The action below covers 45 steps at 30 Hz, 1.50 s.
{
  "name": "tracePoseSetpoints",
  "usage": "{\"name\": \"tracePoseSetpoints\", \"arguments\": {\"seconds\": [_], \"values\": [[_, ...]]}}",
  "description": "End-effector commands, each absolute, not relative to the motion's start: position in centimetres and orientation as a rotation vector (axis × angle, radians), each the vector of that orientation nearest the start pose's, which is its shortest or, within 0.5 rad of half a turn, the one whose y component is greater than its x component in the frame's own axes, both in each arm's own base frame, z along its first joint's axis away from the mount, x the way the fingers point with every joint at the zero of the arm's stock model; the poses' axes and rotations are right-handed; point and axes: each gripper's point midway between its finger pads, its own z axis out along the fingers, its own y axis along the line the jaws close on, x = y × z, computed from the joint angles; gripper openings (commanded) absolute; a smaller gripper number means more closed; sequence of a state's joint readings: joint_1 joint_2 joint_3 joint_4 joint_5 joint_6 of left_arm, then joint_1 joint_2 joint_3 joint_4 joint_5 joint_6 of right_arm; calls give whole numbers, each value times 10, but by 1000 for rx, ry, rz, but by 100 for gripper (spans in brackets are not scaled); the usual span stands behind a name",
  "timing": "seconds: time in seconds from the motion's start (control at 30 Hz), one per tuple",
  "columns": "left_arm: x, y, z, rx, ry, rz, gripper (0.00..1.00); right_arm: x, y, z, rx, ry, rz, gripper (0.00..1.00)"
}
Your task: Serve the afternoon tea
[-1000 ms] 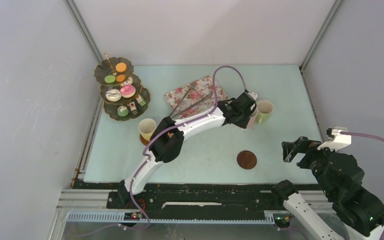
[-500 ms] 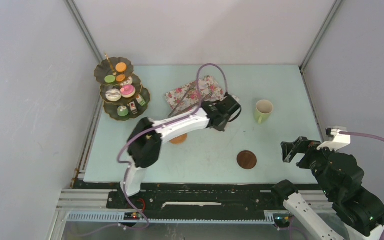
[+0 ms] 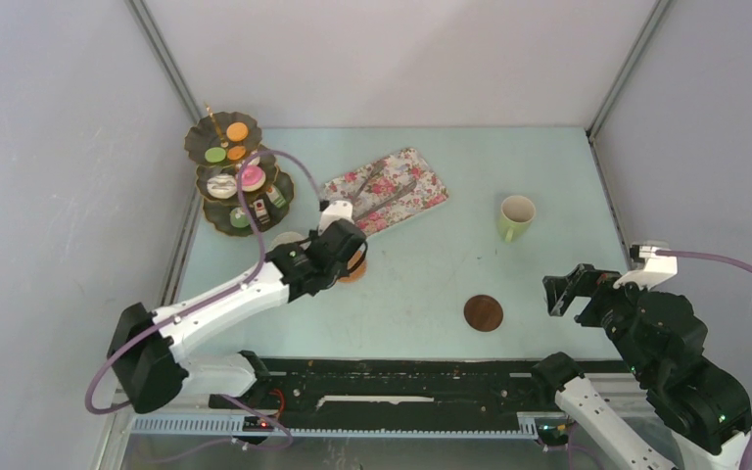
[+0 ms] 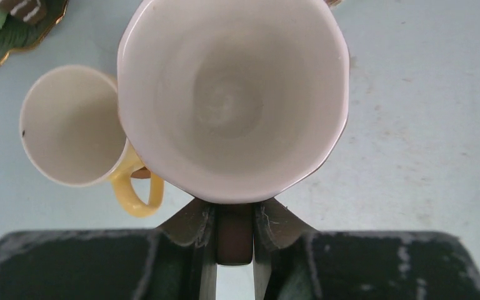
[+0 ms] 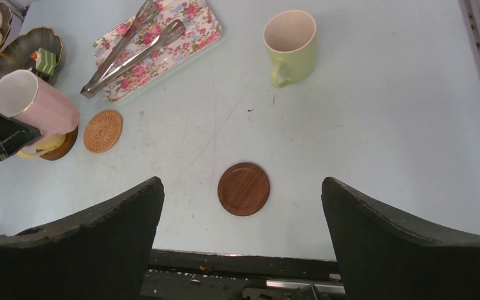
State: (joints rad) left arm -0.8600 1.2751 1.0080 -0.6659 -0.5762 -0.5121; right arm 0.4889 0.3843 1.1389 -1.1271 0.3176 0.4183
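My left gripper [image 4: 234, 215] is shut on the handle of the pink mug [image 4: 231, 94], which hangs tilted over the table's left side. In the right wrist view the pink mug [image 5: 34, 103] sits just left of the woven coaster [image 5: 103, 131] and overlaps the yellow mug [image 4: 72, 125], which stands on a dark coaster [image 5: 61, 145]. The green mug [image 3: 516, 215] stands alone at the right back. A dark wooden coaster [image 3: 483, 313] lies bare near the front. The three-tier stand [image 3: 238, 176] holds small cakes and macarons. My right gripper [image 5: 240, 184] is open and empty at the front right.
A flowered tray [image 3: 421, 176] with long metal tongs [image 5: 131, 47] lies at the back middle. The frame's uprights and white walls close in the table on three sides. The black rail [image 3: 401, 377] runs along the near edge.
The left gripper closed on the pink mug beside the green mug and swung it left, to above the yellow mug and the woven coaster. The right arm has barely moved.
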Motion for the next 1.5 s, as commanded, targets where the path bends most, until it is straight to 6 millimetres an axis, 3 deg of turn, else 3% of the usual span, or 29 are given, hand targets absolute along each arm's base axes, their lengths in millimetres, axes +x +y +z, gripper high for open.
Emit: {"name": "tracePoseSetpoints", "arguments": {"seconds": [0.0,0.17,0.37,0.63,0.8,0.9,1.17,1.33,1.47], "values": [[283,-189,183,-38,2062,-158,0,135,33,310,140,1906,339,100],[294,-183,163,-74,2085,-132,0,136,34,311,150,1905,354,99],[298,-195,135,-26,2163,-125,0,134,34,310,166,1907,363,99],[301,-209,122,-16,2203,-164,0,134,31,309,175,1908,346,99],[300,-205,113,-21,2242,-107,0,135,31,309,169,1912,338,99],[296,-201,108,-24,2266,-85,14,135,30,308,170,1916,333,99],[284,-185,109,-71,2255,-87,24,138,37,297,120,1963,328,100],[277,-186,119,-72,2245,-124,47,141,47,291,83,1993,350,100],[273,-186,139,-78,2213,-157,63,144,60,273,45,2078,377,100]]}}
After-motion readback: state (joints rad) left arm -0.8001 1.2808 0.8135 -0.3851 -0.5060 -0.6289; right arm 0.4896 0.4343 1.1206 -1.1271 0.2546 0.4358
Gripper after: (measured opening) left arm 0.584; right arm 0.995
